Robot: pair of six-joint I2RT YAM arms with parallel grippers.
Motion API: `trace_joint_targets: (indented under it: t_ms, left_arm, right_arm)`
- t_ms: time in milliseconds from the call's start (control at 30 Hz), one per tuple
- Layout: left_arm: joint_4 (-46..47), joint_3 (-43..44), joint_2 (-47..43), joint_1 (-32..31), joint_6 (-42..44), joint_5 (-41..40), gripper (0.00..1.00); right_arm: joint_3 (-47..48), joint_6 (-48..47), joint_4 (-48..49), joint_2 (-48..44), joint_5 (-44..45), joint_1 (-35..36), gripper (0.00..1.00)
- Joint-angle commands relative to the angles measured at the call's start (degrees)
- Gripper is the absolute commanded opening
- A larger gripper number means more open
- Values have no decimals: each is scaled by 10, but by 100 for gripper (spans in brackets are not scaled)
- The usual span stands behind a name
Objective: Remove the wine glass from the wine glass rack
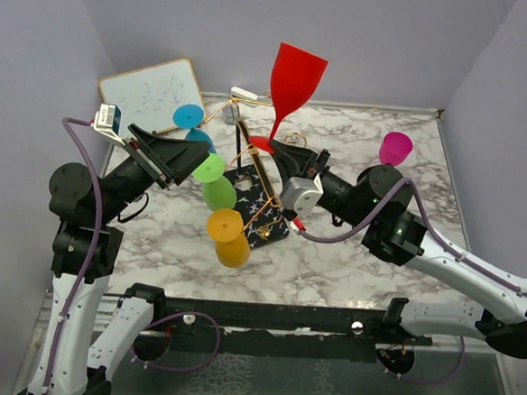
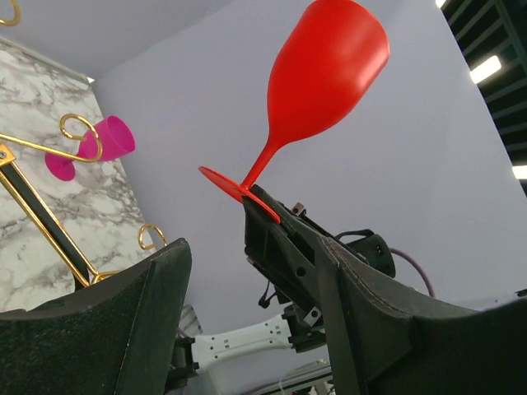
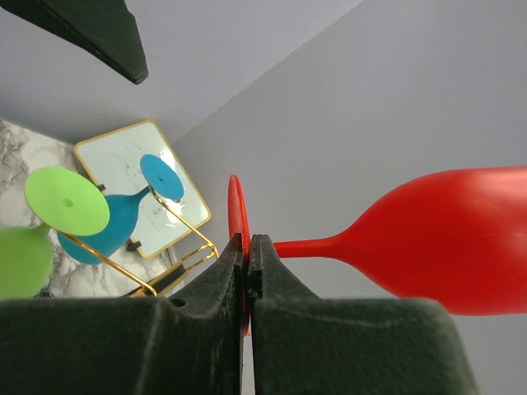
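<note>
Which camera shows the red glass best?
Left wrist: the whole red glass, bowl, stem and foot, pinched at the foot by the right end effector. Top view shows it smaller; right wrist crops the bowl.

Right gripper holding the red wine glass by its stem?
No, the right gripper pinches the flat foot of the red wine glass, with the stem clear of its jaws.

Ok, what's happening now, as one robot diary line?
right hand: shut on red wine glass foot | glass: off wine glass rack, in the air | left hand: open, empty
</note>
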Motion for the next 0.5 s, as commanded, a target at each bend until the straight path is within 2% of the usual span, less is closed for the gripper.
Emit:
trace_joint_targets:
  t_ms: [0, 467]
  left_arm:
    - [26, -14, 0, -2, -95, 24, 64]
    - [52, -60, -10, -2, -140, 37, 64]
  right_arm:
    - [-23, -43, 99, 9, 60, 29, 1]
    - [-51, -99, 188, 55, 94, 124, 1]
